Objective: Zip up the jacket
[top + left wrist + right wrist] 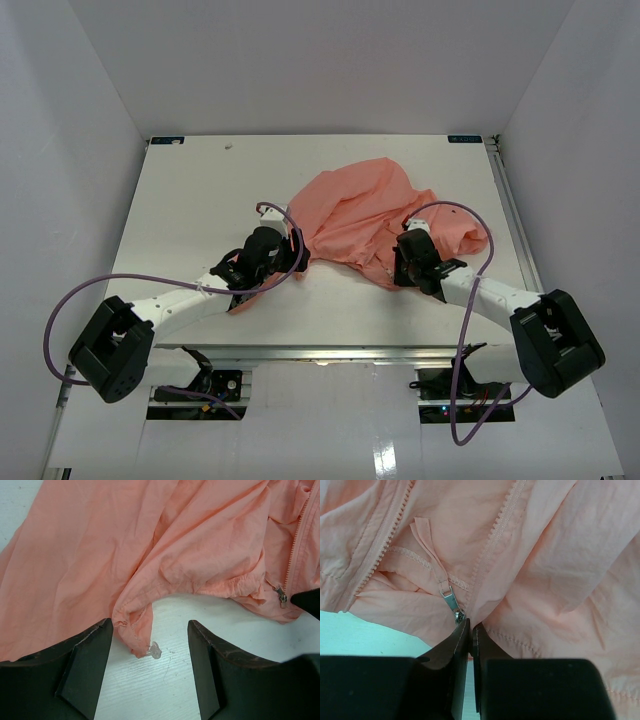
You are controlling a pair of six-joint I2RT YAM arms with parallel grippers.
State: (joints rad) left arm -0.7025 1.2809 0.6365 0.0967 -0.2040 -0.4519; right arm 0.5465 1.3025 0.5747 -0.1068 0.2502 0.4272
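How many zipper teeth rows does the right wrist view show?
2. The left zipper row sits upper left; the middle zipper row runs down the centre. More may be hidden.

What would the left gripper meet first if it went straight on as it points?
Probably the salmon-pink thin fabric jacket: its folded hem, with a small clear cord tip, lies just ahead between the jaws.

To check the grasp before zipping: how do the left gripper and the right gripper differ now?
The left gripper is open; the right gripper is shut. The left gripper holds nothing; the right gripper pinches the jacket beside the zipper slider. Both sit at its near hem.
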